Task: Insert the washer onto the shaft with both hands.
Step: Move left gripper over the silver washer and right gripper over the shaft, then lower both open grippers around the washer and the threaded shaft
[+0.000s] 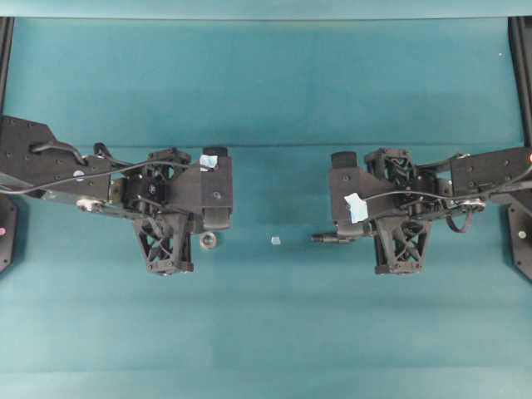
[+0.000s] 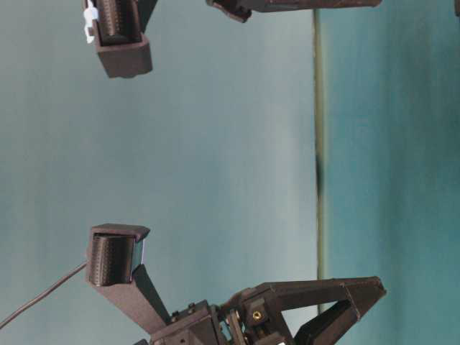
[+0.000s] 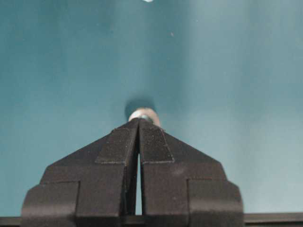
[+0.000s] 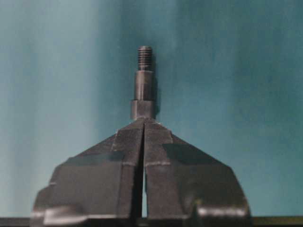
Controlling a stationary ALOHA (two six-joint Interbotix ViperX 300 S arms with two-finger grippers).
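My left gripper [image 1: 199,239] is shut above the washer [image 1: 208,240], a small silver-grey ring that shows past its tips toward the middle. In the left wrist view the fingertips [image 3: 151,137] meet over the near edge of the washer [image 3: 144,114], which lies on the mat with its dark shadow just beyond. My right gripper [image 1: 342,237] is shut above the shaft [image 1: 327,238], a dark stepped pin pointing left toward the washer. In the right wrist view the shaft [image 4: 143,85] lies on the mat straight beyond the closed tips, threaded end outermost. A wide gap separates washer and shaft.
A tiny pale square chip [image 1: 275,240] lies on the teal mat between the two grippers. Black frame rails [image 1: 522,66] stand at the left and right table edges. The table-level view shows only parts of both arms [image 2: 309,302].
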